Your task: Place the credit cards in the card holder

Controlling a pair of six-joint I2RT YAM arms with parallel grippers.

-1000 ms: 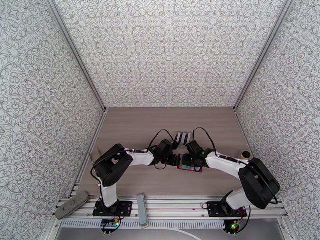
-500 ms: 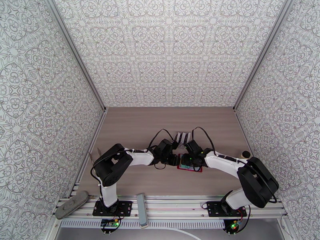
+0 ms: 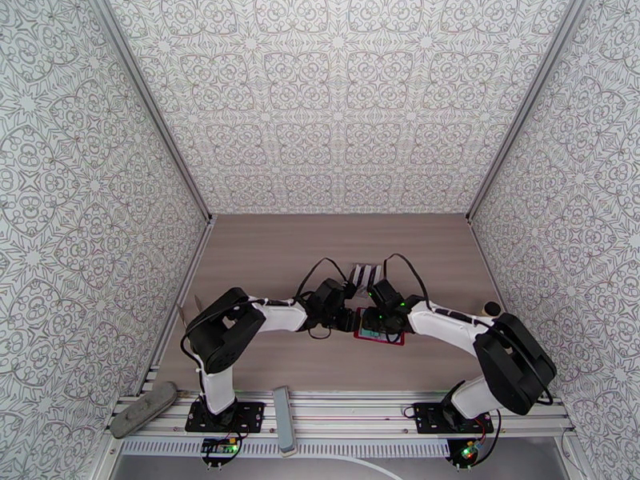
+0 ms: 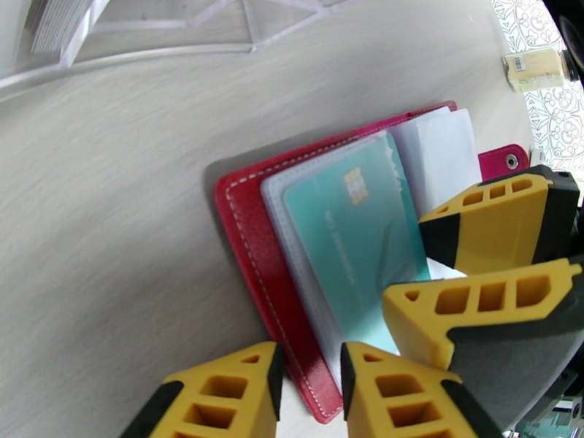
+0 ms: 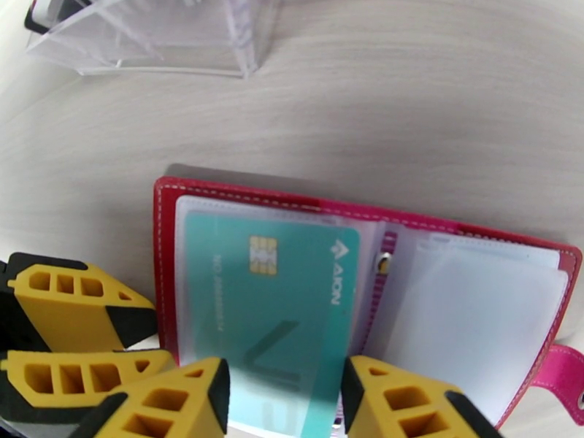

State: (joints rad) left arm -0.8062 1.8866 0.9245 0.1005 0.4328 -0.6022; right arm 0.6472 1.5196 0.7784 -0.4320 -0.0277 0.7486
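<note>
The red card holder (image 3: 390, 341) lies open on the table between both arms, its clear pockets facing up (image 5: 165, 257). A teal credit card (image 5: 277, 308) with a gold chip sits partly inside the left-hand pocket (image 4: 343, 235). My right gripper (image 5: 285, 374) is shut across the card's near end, one finger on each long edge. My left gripper (image 4: 310, 366) is shut on the left edge of the holder's red cover. The right-hand pockets (image 5: 474, 301) are empty, and the pink snap tab (image 4: 504, 160) sticks out beyond them.
Just behind the card holder stands a clear acrylic rack (image 3: 364, 275) with a stack of pale cards in one slot (image 4: 58, 23). A small cylinder (image 3: 490, 308) stands at the right wall. A grey bar (image 3: 282, 418) and a grey oblong (image 3: 144, 408) lie on the front rail.
The right arm's elbow has drifted slightly left. Both grippers stay at the card holder with the same grips.
</note>
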